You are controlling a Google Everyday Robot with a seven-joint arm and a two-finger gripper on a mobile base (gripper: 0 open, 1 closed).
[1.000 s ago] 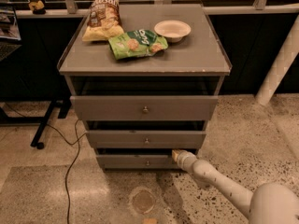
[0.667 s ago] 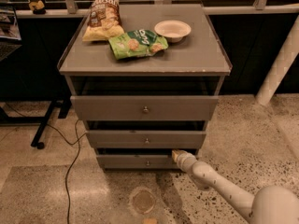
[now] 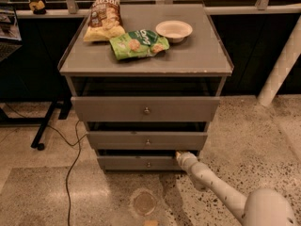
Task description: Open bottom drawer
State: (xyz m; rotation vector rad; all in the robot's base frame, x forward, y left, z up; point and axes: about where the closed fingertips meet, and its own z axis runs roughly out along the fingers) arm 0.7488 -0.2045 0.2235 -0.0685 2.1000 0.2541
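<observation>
**Operator:** Report position of the tool and of the task item.

**Technician:** The bottom drawer is the lowest and slimmest of the three grey fronts, just above the floor. Its knob sits at the centre of the front. The tool is at the right end of that front, level with its upper edge and the dark gap under the middle drawer. The arm reaches in from the lower right.

**Operator:** Tool state?

**Technician:** Cannot be told from this view. Whether the tool is clamped on the front's edge or only touching it cannot be told either. It is beside the knob, not on it.

**Operator:** Step in hand?

**Technician:** Judged: engagement with the drawer front. The front sits close to the cabinet, so most of the pull appears to be left.

**Operator:** Next move?

**Technician:** Likely a straight pull away from the cabinet along the drawer's line of travel. An off-centre hold may skew the drawer. Items on the tabletop, the two snack bags and the bowl, need no handling.
</observation>
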